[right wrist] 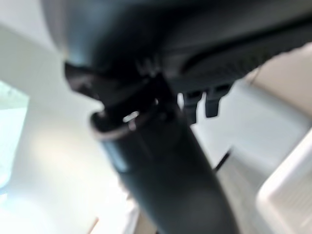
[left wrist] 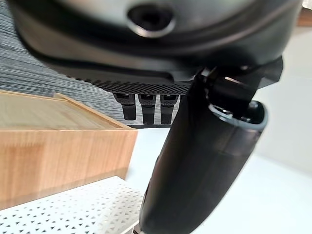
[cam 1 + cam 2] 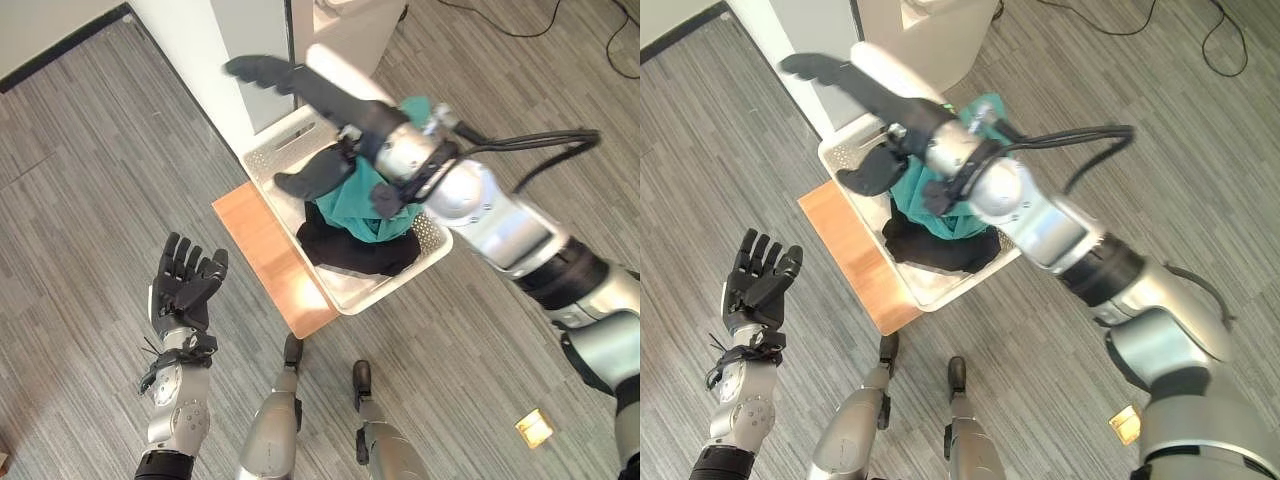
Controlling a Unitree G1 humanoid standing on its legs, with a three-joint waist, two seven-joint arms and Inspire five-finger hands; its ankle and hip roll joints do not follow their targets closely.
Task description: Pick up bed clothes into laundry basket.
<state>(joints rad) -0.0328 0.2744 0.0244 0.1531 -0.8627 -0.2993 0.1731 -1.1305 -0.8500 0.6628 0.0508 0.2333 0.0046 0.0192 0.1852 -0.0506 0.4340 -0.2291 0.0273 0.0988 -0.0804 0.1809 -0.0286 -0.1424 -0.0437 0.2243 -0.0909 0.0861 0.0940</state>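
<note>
Robot hand (image 3: 300,85) above perforated white basket (image 3: 268,160), teal cloth (image 3: 350,200).

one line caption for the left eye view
Open right hand above a white basket holding teal and black clothes.

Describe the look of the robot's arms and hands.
Both arms are silver-grey metal with rounded joint housings and black bands. The right arm carries black cables looping out from its wrist. The left hand and right hand are dark, matte, with segmented fingers; thin black wires show at the left wrist.
</note>
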